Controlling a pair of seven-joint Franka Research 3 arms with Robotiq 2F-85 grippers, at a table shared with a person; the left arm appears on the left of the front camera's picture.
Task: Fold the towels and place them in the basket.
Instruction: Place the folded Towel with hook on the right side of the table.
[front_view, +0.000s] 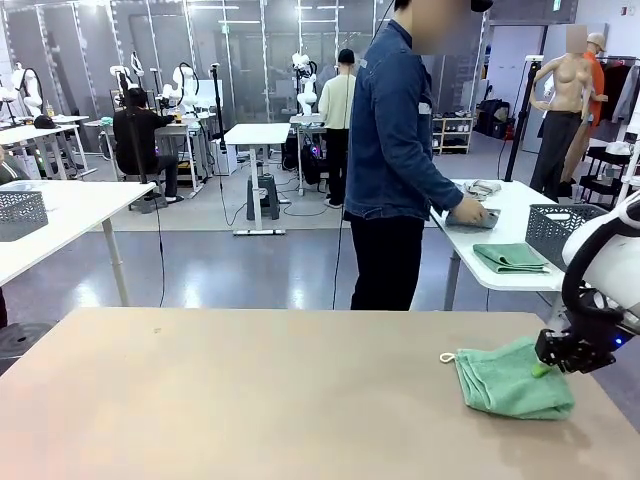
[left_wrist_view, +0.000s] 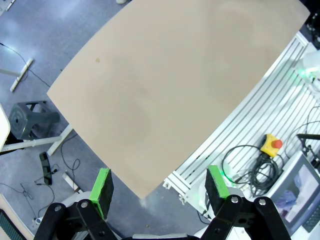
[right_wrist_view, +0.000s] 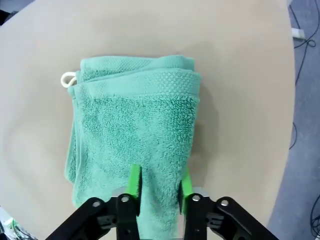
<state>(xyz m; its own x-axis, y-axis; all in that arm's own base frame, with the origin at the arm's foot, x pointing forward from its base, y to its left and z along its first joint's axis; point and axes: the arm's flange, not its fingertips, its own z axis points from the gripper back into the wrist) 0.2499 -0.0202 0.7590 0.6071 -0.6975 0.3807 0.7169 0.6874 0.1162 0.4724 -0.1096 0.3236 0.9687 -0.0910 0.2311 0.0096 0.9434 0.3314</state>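
Folded green towel (right_wrist_view: 135, 130) on the tan table (front_view: 250, 390), gripper at its edge

The towel is laid near the table's right end, white loop toward the table's middle. Its right edge is straddled by the right gripper (right_wrist_view: 160, 175); whether it is pinched cannot be told. The left gripper (left_wrist_view: 160, 175) is held spread wide above the table's edge, nothing between its pads.

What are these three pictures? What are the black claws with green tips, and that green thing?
The claws are a robot's two grippers, its hands. One picture looks across the tan table at a person beyond. The other two come from cameras on the robot's wrists. The left gripper hangs open above the table. A folded mint green towel lies on the table. The right gripper has a finger on each side of the towel's edge; whether it squeezes, I can't tell.
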